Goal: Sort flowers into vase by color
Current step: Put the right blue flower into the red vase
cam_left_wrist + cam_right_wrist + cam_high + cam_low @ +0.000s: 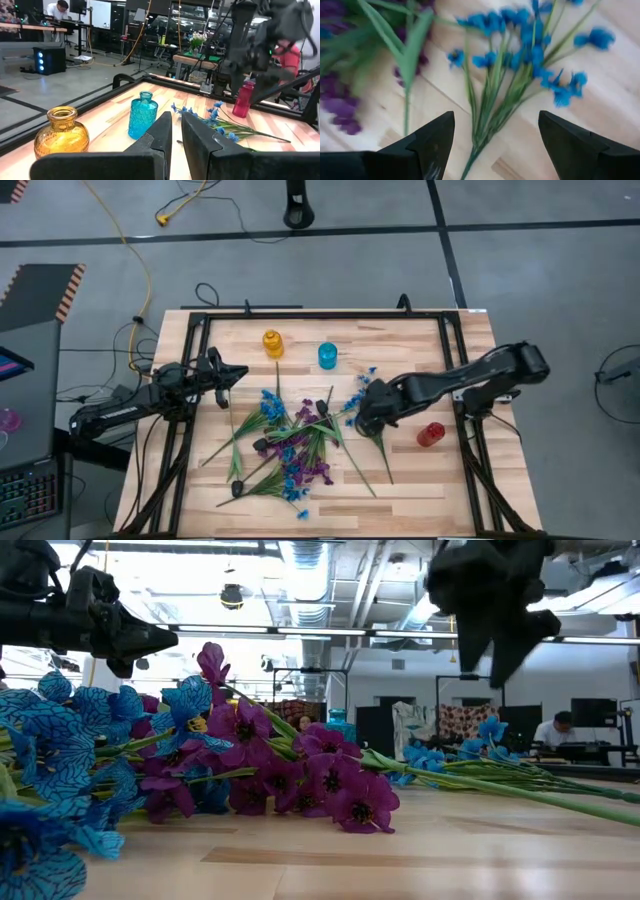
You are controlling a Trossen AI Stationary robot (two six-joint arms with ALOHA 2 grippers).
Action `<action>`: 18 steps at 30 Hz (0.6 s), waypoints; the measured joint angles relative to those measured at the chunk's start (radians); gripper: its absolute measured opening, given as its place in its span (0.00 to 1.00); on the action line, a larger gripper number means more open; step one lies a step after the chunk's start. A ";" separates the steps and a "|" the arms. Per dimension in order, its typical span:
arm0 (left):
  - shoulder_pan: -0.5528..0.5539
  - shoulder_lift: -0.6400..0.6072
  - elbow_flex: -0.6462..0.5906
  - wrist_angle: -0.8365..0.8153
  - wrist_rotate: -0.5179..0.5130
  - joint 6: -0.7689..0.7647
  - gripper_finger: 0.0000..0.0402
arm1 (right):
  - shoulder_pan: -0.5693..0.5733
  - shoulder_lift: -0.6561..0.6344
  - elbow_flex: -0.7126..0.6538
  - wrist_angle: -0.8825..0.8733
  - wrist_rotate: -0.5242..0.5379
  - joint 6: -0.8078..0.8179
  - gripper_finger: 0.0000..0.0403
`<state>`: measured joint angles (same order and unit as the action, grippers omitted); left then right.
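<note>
A heap of blue and purple flower sprigs (290,445) lies flat on the wooden table's middle. A separate blue sprig (368,415) lies to its right, also shown in the right wrist view (520,65). My right gripper (366,418) is open, hanging above that blue sprig with fingers pointing down, touching nothing. My left gripper (237,373) is shut and empty above the table's left part, pointing right. An orange vase (273,343), a blue vase (327,356) and a red vase (430,435) stand upright on the table.
A black metal frame (320,315) runs around the table top. Bare wood lies along the near edge and between the vases. Beyond the table, a person sits at a desk (560,730).
</note>
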<state>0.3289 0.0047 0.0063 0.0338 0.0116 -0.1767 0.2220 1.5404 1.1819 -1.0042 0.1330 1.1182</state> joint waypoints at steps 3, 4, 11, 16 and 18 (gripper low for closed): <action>0.000 0.000 0.000 0.000 0.000 -0.002 0.07 | 0.008 0.057 0.003 -0.021 -0.043 0.044 0.79; 0.000 0.000 0.000 0.000 0.000 -0.002 0.07 | 0.008 0.074 0.003 -0.021 -0.059 0.051 0.79; 0.000 0.000 0.000 0.000 0.000 -0.004 0.07 | 0.029 0.158 0.004 -0.004 -0.083 0.055 0.79; 0.000 0.000 0.000 0.000 0.000 -0.004 0.07 | 0.040 0.216 0.004 0.014 -0.084 0.055 0.79; 0.000 0.000 0.000 0.000 0.000 -0.004 0.07 | 0.040 0.242 0.004 0.028 -0.085 0.052 0.79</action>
<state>0.3290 0.0047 0.0063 0.0339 0.0116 -0.1806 0.2623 1.7821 1.1858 -0.9762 0.0482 1.1706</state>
